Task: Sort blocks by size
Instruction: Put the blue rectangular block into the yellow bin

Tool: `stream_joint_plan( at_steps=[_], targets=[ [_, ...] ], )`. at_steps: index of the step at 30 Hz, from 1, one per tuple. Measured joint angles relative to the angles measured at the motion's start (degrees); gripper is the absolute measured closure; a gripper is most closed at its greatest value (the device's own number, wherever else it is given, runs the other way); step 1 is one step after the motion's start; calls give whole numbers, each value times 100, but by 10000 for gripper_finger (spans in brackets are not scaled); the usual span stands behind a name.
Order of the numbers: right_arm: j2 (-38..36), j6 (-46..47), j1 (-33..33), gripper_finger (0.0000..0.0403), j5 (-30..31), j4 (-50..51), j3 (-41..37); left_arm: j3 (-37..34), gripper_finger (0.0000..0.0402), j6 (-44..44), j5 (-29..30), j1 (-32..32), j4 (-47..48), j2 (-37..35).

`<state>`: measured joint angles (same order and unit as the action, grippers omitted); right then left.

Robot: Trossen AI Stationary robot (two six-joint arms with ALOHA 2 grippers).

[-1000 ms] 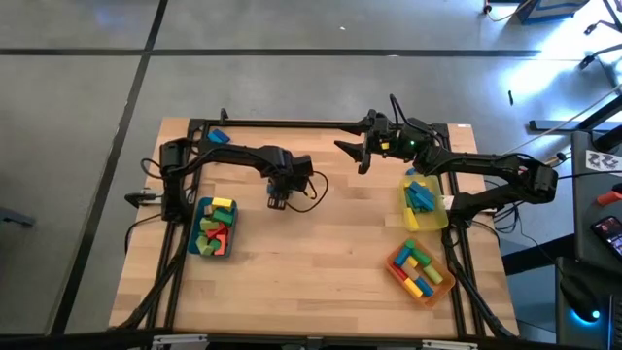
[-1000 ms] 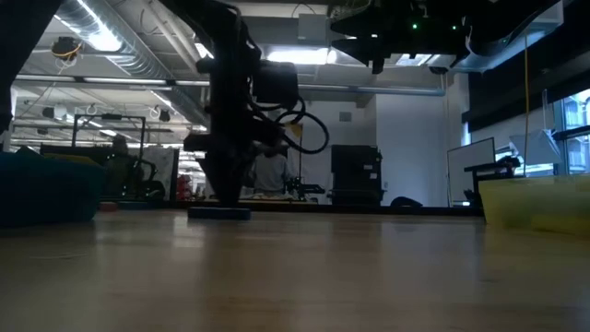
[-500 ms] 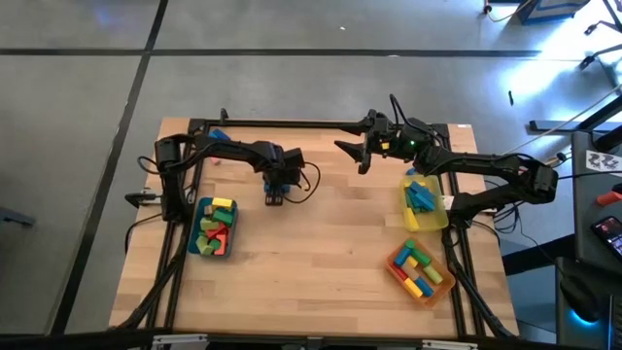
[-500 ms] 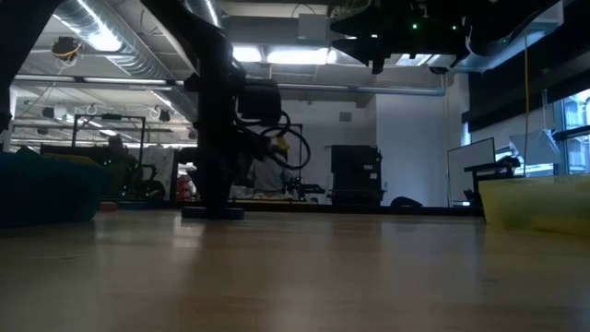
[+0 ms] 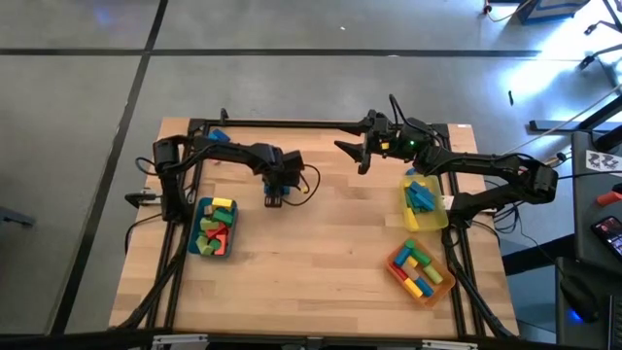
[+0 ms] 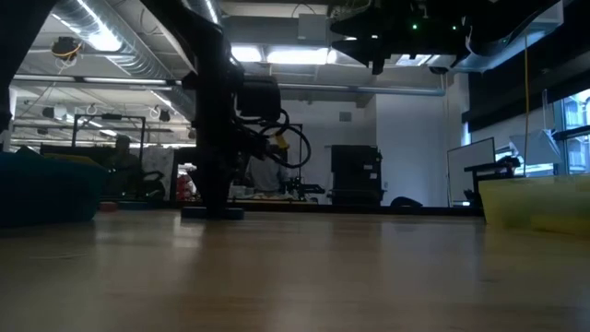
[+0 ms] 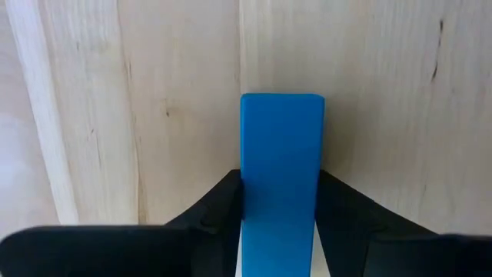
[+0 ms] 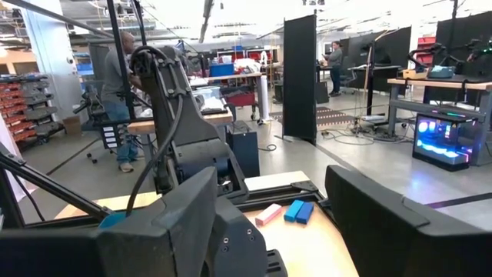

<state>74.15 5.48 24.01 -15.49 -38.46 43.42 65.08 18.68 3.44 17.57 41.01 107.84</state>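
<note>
The left tool (image 7: pixel 280 223) is pinching a blue block (image 7: pixel 281 165) lying flat on the tabletop (image 7: pixel 154 115), fingers touching both sides.

Robotics lab: workbenches (image 8: pixel 415 81), monitors (image 8: pixel 453 35), exposed ceiling ducts (image 6: pixel 138 55)

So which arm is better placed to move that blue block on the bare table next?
The left. Its gripper is down on the table with a finger on each side of the blue block. The right gripper hangs open, raised near the far edge.
</note>
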Motion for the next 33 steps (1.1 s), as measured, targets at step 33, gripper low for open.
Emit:
stream_joint_plan(
  at_steps=[33],
  targets=[
    [615,-588,-7,157,-607,-640,105,-2320,272,-528,-532,-390,-5241,-5243]
  ],
)
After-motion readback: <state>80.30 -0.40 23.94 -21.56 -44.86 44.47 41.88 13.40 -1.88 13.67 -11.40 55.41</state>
